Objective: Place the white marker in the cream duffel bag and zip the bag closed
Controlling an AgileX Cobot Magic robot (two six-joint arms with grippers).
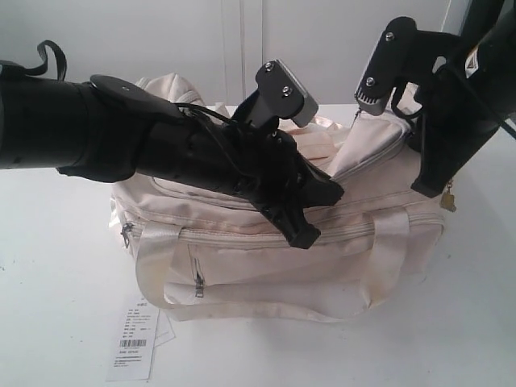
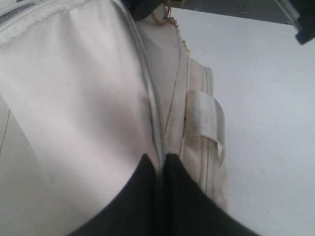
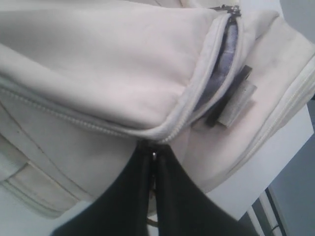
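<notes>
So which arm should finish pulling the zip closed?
Right, probably. The right gripper is shut on the zip just where the open gap begins. The left gripper pinches the bag along an already closed stretch, seemingly steadying it.

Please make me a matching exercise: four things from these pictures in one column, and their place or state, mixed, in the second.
1 paper tag
2 gold charm
3 right gripper
4 grey lining

A jaws shut on zipper pull
B flat on table before cream duffel bag
C showing through open zipper gap
D hanging at bag's end

Pairs: 1-B, 2-D, 3-A, 4-C
</notes>
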